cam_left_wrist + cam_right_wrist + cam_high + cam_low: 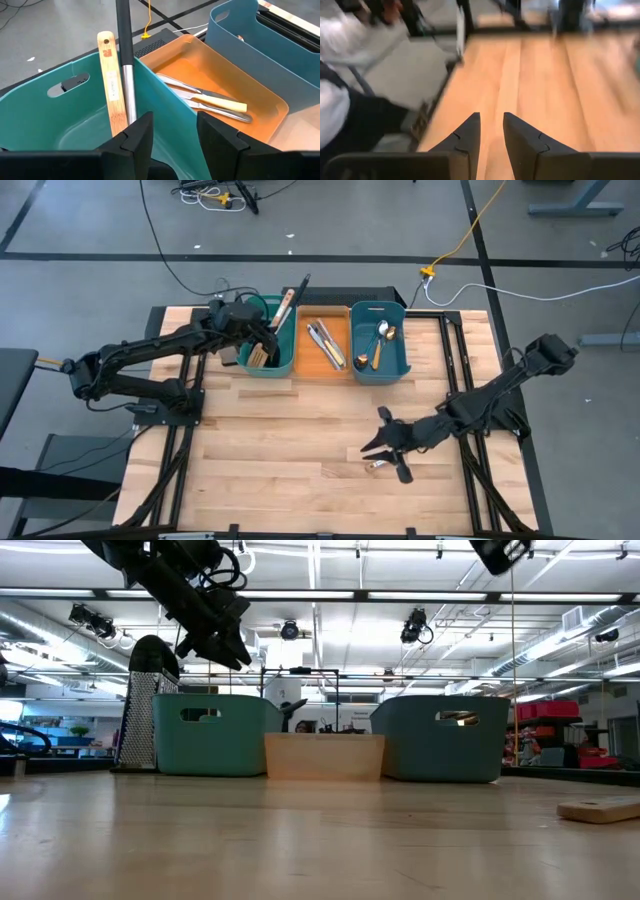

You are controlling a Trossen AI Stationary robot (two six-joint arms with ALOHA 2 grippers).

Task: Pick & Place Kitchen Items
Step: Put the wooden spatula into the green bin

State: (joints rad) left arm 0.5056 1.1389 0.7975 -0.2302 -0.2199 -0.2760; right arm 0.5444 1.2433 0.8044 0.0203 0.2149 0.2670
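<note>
Found the left gripper (175, 125) hanging over the left teal bin (50, 110), fingers partly apart and holding nothing. Saw a wooden spatula (111, 85) and the black-handled spatula (124, 30) already standing inside. Noted knives (210, 100) lying sorted in the orange bin (200, 70), and spoons (381, 332) in the right teal bin (398, 365). Judged most of the sorting done. Spotted one last utensil (377, 466) loose on the table, just beside the right gripper (491, 127): raised, narrowly parted, empty, not yet on it.
</note>
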